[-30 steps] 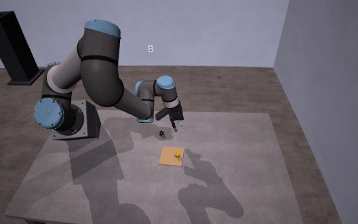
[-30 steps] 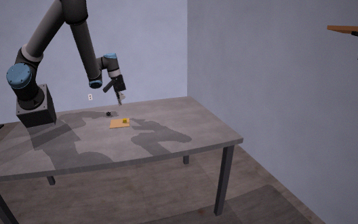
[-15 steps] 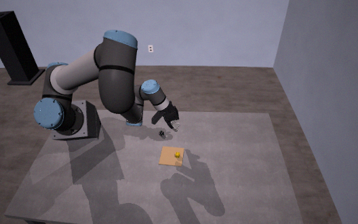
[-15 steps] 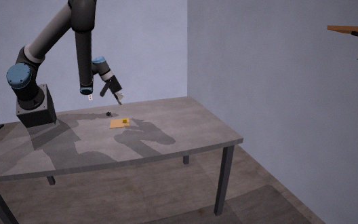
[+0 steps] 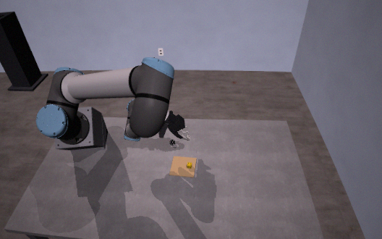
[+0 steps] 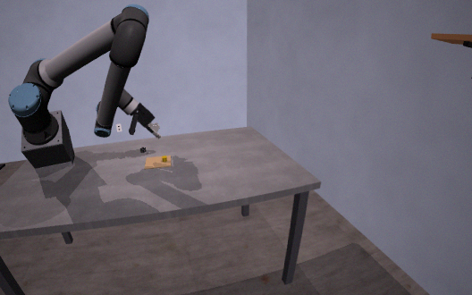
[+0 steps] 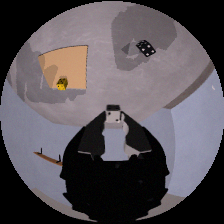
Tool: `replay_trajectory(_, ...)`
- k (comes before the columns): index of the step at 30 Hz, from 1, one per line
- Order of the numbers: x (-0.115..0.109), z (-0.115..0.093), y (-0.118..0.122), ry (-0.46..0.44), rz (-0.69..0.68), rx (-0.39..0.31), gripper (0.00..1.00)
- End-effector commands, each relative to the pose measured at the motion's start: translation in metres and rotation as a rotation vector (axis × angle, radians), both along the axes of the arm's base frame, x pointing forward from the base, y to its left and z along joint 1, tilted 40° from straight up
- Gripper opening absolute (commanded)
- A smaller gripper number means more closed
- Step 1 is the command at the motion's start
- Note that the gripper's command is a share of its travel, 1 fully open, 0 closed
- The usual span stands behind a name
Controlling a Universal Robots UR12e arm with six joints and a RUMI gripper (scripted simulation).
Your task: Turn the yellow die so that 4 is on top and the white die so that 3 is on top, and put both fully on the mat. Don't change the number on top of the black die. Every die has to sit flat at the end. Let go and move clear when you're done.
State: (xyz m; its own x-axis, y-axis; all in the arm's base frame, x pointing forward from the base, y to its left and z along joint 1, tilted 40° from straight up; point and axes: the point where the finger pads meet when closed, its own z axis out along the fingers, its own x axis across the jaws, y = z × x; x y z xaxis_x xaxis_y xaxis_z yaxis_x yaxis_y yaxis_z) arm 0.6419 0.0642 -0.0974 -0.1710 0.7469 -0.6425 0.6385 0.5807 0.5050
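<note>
My gripper (image 5: 186, 136) is shut on the white die (image 7: 113, 118) and holds it tilted in the air above the table, behind the mat; it also shows in the exterior view (image 6: 155, 132). The yellow die (image 5: 189, 165) sits on the orange mat (image 5: 184, 166), near the mat's right side; it shows in the wrist view (image 7: 62, 84) on the mat (image 7: 65, 65) too. The black die (image 5: 172, 143) sits on the table behind the mat, off it, just below and left of my gripper. In the wrist view the black die (image 7: 145, 48) shows several white pips.
The arm's base (image 5: 82, 128) stands at the table's back left corner. The arm's elbow (image 5: 149, 101) hangs over the table's back edge. A black stand (image 5: 11, 47) is on the floor at the far left. A wall shelf (image 6: 466, 42) hangs at the right.
</note>
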Motion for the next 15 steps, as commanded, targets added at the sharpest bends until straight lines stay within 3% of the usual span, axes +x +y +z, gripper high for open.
replay_trajectory(1,0.0002,-0.0020,-0.0004,-0.097,0.086,0.022,0.06)
replay_trajectory(15,0.0000,-0.0028,-0.0011,-0.191,0.168,0.045,0.06)
